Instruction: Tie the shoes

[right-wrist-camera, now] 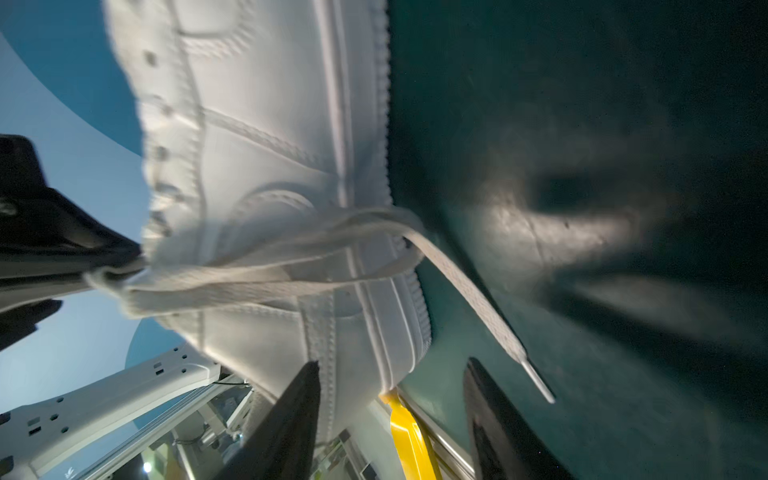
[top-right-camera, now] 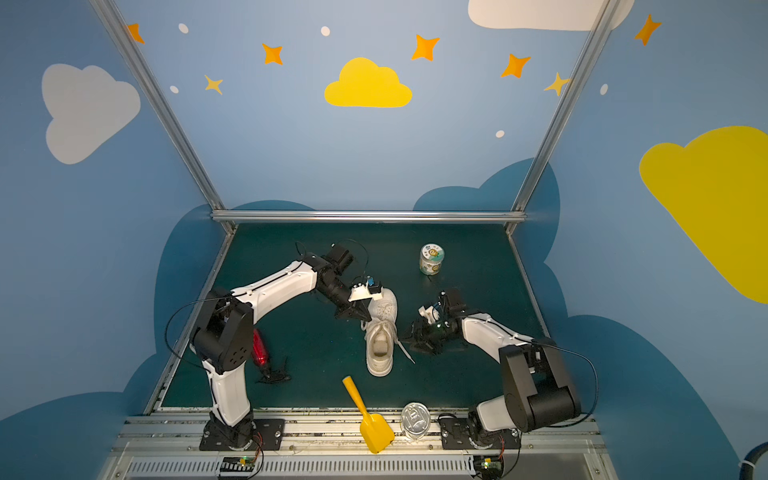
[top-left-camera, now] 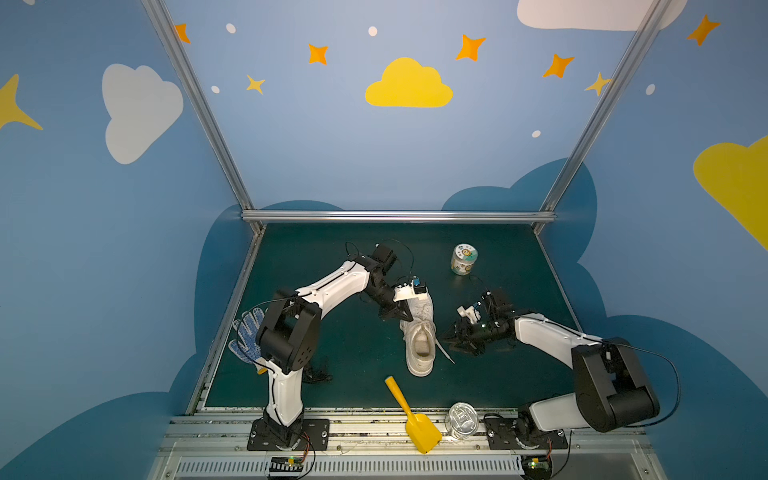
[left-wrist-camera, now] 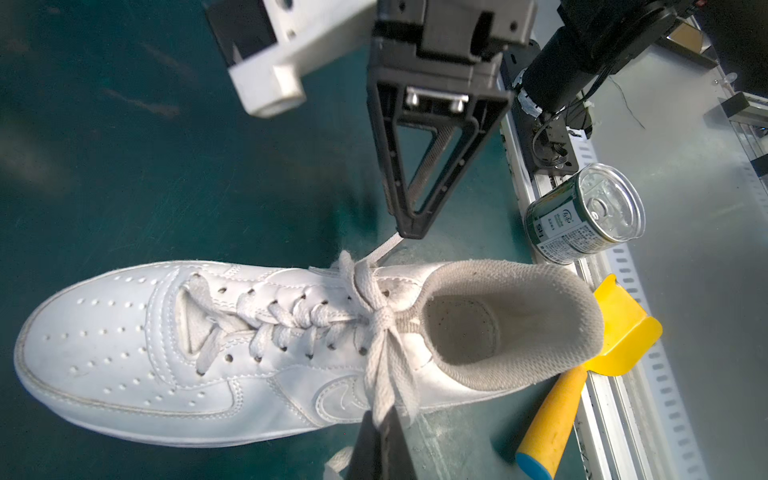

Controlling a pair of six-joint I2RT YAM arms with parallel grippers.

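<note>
The shoes show as a single white sneaker (top-left-camera: 419,345) (top-right-camera: 380,345) lying mid-mat with its toe toward the back wall. Its flat white laces (left-wrist-camera: 382,320) are crossed into a knot above the tongue. On the shoe's left side, my left gripper (left-wrist-camera: 381,419) (top-left-camera: 405,318) is shut on a lace strand coming out of that knot. My right gripper (right-wrist-camera: 392,363) (top-left-camera: 449,338) stands open, low by the shoe's right side near the heel, with no lace between its fingers. A loose lace end (right-wrist-camera: 478,299) lies on the mat beside one right finger.
A yellow scoop (top-left-camera: 409,419) and a tin can (top-left-camera: 461,419) sit at the front rail. A labelled jar (top-left-camera: 464,258) stands at the back right. Behind the left arm lies a blue-dotted glove (top-left-camera: 245,336), with a red object (top-right-camera: 261,348) near it.
</note>
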